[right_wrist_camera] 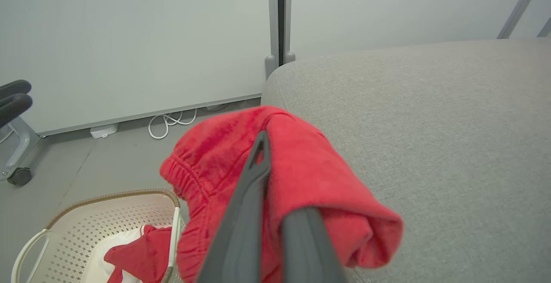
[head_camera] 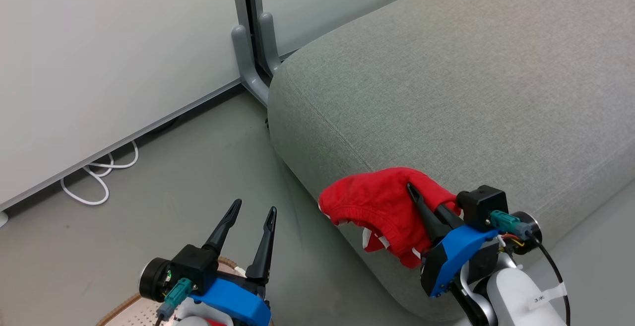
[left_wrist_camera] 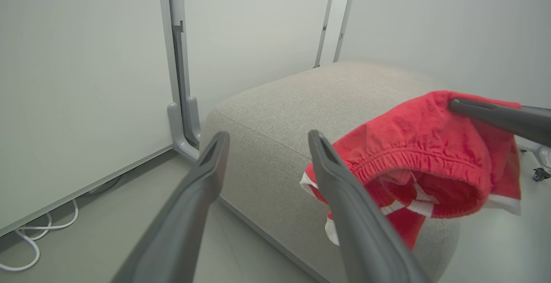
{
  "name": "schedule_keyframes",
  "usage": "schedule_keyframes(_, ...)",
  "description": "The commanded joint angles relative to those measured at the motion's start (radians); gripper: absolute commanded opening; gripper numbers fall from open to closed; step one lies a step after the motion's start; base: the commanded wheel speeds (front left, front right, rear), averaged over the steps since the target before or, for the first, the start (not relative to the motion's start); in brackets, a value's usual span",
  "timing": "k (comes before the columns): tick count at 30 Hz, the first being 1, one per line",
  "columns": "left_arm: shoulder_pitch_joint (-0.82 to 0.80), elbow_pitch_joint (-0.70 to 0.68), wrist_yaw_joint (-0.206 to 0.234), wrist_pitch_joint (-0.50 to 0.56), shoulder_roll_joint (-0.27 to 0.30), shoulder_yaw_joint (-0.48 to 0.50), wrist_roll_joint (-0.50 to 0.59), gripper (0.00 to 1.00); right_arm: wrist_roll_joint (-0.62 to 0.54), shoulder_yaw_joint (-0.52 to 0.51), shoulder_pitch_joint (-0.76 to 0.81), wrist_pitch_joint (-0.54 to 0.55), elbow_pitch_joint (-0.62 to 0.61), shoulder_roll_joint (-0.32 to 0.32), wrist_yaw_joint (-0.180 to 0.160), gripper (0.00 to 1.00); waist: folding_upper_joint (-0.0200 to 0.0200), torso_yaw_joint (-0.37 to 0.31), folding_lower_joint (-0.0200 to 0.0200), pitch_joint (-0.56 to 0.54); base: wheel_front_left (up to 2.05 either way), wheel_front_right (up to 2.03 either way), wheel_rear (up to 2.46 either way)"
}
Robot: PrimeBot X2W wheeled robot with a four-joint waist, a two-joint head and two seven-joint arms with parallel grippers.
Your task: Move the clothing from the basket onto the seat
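1. Head view: the right gripper [head_camera: 420,196] has its jaws clamped on a bright red soft-fabric garment [head_camera: 377,202]. One dark finger lies on the outside of the cloth and the other is buried in the fold. The red garment sits at the rounded front edge of the big grey woven-fabric seat [head_camera: 471,93]; I cannot tell whether it touches the upholstery. Its long axis runs from the gripper out past the seat's edge. The bunched end points off the seat toward the left gripper's side, and white-trimmed flaps hang down in front of the seat's side. The left gripper [head_camera: 254,207], over the floor beside the seat, has its jaws apart with nothing between them. Under it peeks the cream perforated plastic basket [head_camera: 124,308] with its brown rim. A white cable [head_camera: 99,177] loops on the floor, well apart from the seat.

2. Left wrist view: the left gripper [left_wrist_camera: 269,136] is spread wide and points at the seat [left_wrist_camera: 280,110]. In front of the seat's corner, the red garment [left_wrist_camera: 422,145] shows a gathered elastic waistband opening toward this camera, with white stripes inside and a white hem.

3. Right wrist view: the red garment [right_wrist_camera: 310,166] is draped over the right gripper [right_wrist_camera: 280,175] at the seat's [right_wrist_camera: 430,123] edge, its waistband end drooping off the seat toward the basket [right_wrist_camera: 112,197]. More red and white clothing [right_wrist_camera: 142,253] lies inside the basket.
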Motion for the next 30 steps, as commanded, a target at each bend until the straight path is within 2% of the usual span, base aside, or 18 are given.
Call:
schedule_keyframes(1,-0.010,0.003,-0.002,-0.003,0.002,-0.001,0.000,1.00,0.001,0.000,0.014,-0.006,0.002,0.004,0.000,0.00,-0.0001,-0.003,0.0000,-0.001,0.00,0.00,0.00)
schedule_keyframes(19,-0.025,0.002,-0.002,-0.003,0.013,-0.010,0.002,1.00,-0.010,-0.019,0.003,-0.012,-0.005,0.008,0.000,0.00,-0.0001,0.006,0.0000,0.024,0.00,0.00,0.00)
schedule_keyframes(25,-0.049,-0.010,-0.002,-0.003,0.029,-0.024,0.010,1.00,-0.010,-0.072,-0.058,-0.012,-0.027,0.005,0.000,0.00,-0.0001,0.013,0.0000,0.064,0.00,0.00,0.00)
schedule_keyframes(30,-0.085,-0.020,-0.002,-0.003,0.052,-0.035,0.019,1.00,-0.008,-0.133,-0.167,0.012,-0.049,-0.033,0.000,0.00,-0.0001,0.025,0.0000,0.123,0.00,0.00,0.00)
